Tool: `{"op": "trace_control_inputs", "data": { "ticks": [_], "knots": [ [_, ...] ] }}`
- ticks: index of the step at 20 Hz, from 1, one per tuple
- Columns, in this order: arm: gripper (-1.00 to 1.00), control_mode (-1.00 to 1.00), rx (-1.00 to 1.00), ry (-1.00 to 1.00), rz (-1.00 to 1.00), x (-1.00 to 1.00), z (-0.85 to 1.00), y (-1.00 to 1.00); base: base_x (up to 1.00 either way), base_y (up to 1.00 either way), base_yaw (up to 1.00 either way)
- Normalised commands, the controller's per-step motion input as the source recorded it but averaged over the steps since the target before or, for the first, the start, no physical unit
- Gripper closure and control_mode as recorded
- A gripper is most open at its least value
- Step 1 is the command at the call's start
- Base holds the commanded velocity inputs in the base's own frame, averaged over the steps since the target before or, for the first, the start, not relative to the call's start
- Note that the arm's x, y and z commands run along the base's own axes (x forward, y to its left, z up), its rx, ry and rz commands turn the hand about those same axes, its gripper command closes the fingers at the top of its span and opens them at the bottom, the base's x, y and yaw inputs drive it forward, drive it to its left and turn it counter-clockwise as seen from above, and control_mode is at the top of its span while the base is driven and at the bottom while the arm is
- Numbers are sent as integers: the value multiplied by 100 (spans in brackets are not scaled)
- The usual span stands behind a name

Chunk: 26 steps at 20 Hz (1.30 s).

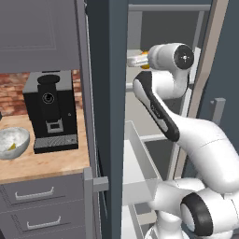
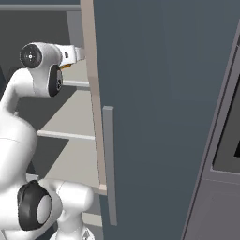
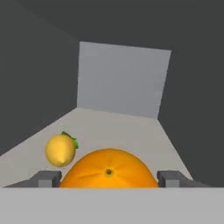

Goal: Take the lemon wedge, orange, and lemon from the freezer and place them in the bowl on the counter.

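In the hand view the orange (image 3: 108, 170) sits on a light grey freezer shelf (image 3: 131, 131), right between my finger tips. My gripper (image 3: 108, 178) has both fingers against its sides, shut on it. The lemon (image 3: 60, 150) lies on the same shelf, just left of the orange and a little farther in. In the left base view my arm reaches into the upper shelf of the freezer (image 1: 107, 93), and a sliver of the orange (image 1: 145, 66) shows by the hand. The bowl (image 1: 18, 134) stands on the counter (image 1: 46, 163) at far left, with the lemon wedge (image 1: 11, 146) inside it.
A black coffee machine (image 1: 50, 109) stands on the counter between the bowl and the freezer. A white freezer drawer (image 1: 140, 163) is pulled out below my arm. The open freezer door (image 2: 164, 117) with its bar handle stands close on my left.
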Motion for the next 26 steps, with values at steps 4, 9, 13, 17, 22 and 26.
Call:
{"op": "trace_control_inputs", "data": {
  "ticks": [4, 9, 13, 17, 22, 26],
  "knots": [
    [100, -100, 29, 6, -26, -100, 67, -15, 0, 0, 0],
    [100, -100, 33, 38, -24, -100, 55, -23, 0, 0, 0],
    [100, -100, 28, 53, -24, -100, -13, -30, 0, 0, 0],
    [100, -100, 13, 28, -20, -68, -49, -22, 0, 0, 0],
    [100, -100, 9, 5, -10, -19, -21, -18, 0, 0, 0],
    [100, -100, 15, 10, -11, -31, -35, -21, 0, 0, 0]
  ]
}}
